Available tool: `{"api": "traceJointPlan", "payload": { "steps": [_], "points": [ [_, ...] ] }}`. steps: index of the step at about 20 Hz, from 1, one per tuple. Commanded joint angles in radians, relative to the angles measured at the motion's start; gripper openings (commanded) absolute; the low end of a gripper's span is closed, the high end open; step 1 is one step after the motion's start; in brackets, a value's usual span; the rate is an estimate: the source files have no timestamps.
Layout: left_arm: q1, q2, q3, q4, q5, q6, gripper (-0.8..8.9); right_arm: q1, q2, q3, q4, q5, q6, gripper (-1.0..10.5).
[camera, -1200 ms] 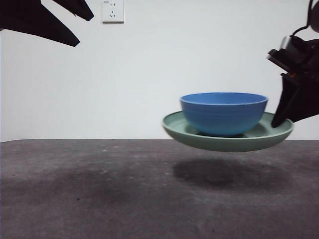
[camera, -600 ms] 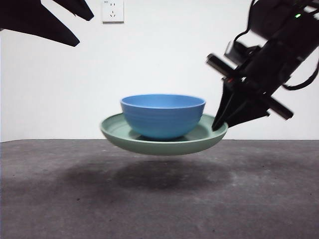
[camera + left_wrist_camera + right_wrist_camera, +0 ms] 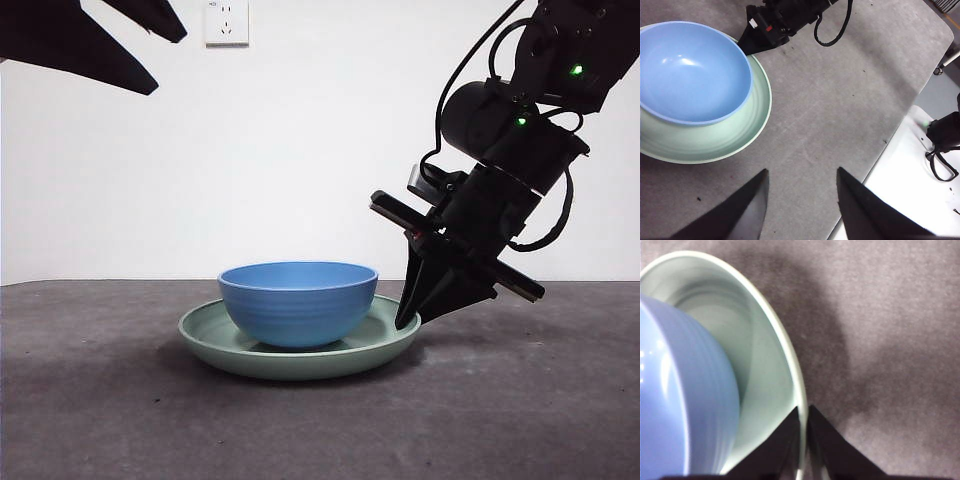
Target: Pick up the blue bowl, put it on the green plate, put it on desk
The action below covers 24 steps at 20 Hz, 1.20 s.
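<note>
Your right pincer (image 3: 412,318) grips the plate (image 3: 300,352) by its rim; the plate rests on the counter (image 3: 520,420) with the bowl (image 3: 298,302) inside. Left pincer (image 3: 800,205) waits open (well away).

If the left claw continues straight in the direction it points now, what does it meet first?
Probably bare dark grey-brown matte desk. The left claw stands open, pointing past the pale green plate and blue bowl; depth is unclear.
</note>
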Motion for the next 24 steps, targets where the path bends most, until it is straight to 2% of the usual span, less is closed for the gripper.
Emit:
{"api": "traceJointPlan", "payload": {
  "steps": [1, 3, 6, 10, 12, 16, 21, 24],
  "points": [
    [-0.006, 0.005, 0.008, 0.007, 0.005, 0.007, 2.19, 0.007, 0.023, 0.026, 0.006, -0.005, 0.010, 0.1],
    [-0.006, 0.005, 0.008, 0.007, 0.005, 0.007, 2.19, 0.008, 0.023, 0.026, 0.002, -0.006, 0.010, 0.1],
    [-0.006, 0.005, 0.008, 0.007, 0.005, 0.007, 2.19, 0.009, 0.023, 0.026, -0.006, -0.005, 0.010, 1.6],
    [-0.006, 0.005, 0.008, 0.007, 0.005, 0.007, 2.19, 0.009, 0.008, 0.026, -0.028, -0.001, 0.005, 1.8],
    [-0.006, 0.005, 0.008, 0.007, 0.005, 0.007, 2.19, 0.009, -0.028, 0.026, -0.048, 0.033, -0.010, 1.8],
    [-0.006, 0.005, 0.008, 0.007, 0.005, 0.007, 2.19, 0.008, -0.175, 0.026, -0.139, 0.105, -0.092, 1.9],
    [-0.006, 0.005, 0.008, 0.008, 0.005, 0.007, 2.19, 0.024, -0.443, 0.026, -0.303, 0.096, -0.224, 1.9],
    [-0.006, 0.005, 0.008, 0.008, 0.005, 0.007, 2.19, 0.045, -0.589, 0.025, -0.403, 0.095, -0.273, 1.9]
  ]
}}
